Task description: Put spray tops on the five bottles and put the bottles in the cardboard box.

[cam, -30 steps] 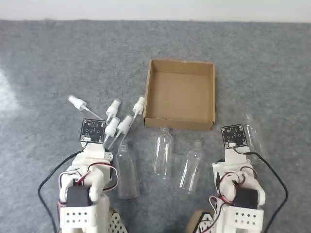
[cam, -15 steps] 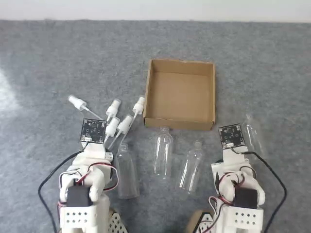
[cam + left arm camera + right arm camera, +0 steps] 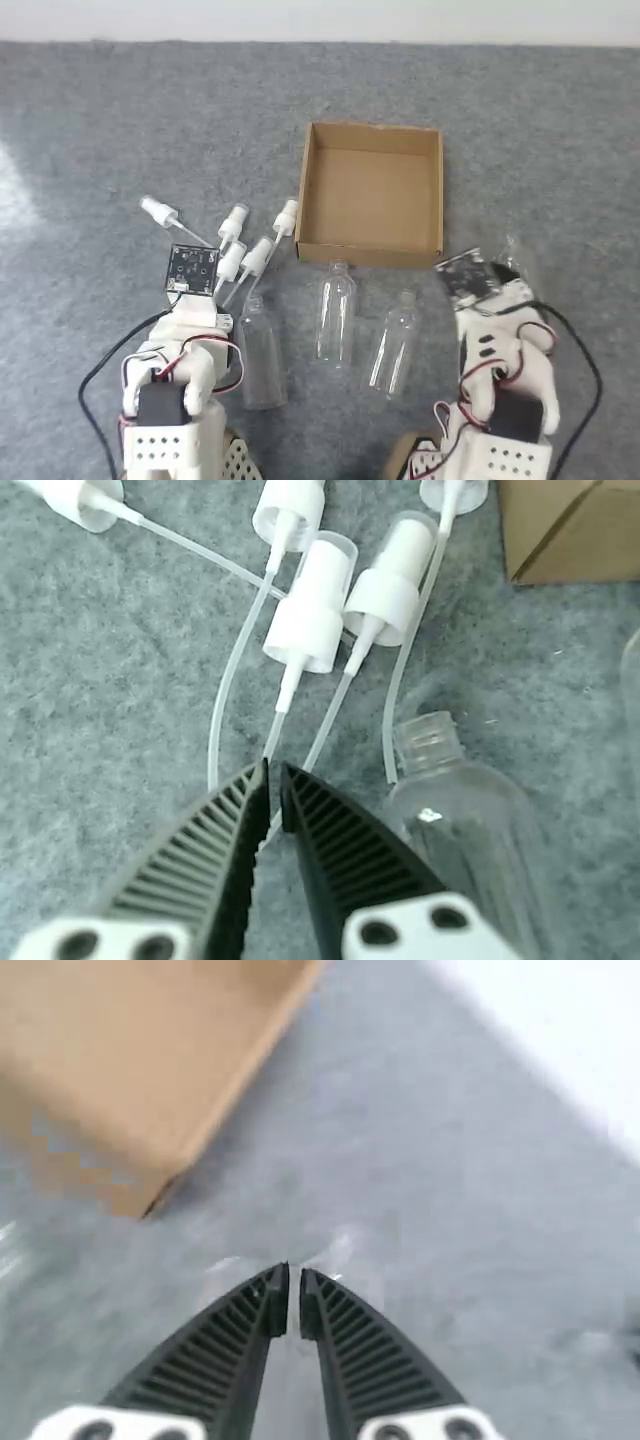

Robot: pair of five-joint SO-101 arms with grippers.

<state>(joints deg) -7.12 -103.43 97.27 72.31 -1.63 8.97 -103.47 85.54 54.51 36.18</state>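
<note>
Since half a second back the right arm point(image 3: 500, 350) has swung outward and twisted, its wrist board now sitting skewed near the box's near right corner, while the left arm has kept its place. Both claws are narrowed to a slit with nothing between the jaws: the left claw point(image 3: 275, 772) hangs just short of the tops point(image 3: 310, 610), its tips over their crossed tubes, and the right claw point(image 3: 288, 1302) points at bare carpet point(image 3: 150, 130) beside the box point(image 3: 368, 256), with a faint glint beyond it that may be a bottle, too blurred to say. Five tops lie fanned out left of the box. Three bottles point(image 3: 335, 310) lie uncapped in a row in front of it, necks toward the box, and a fourth point(image 3: 514, 252) lies partly under the right arm; I cannot find a fifth. One bottle point(image 3: 460, 820) lies just beside the left claw, its open neck near the tubes. Judging by looks, the bottles are thin clear plastic: light, smooth and round, so likely to roll on a nudge, slip in the jaws and dent if squeezed hard. Best taken across the body below the shoulder, leaving the neck free. Each top is light with a long limp tube; hold the white collar, not the tube, and expect the tangled tubes to drag neighbours along.
</note>
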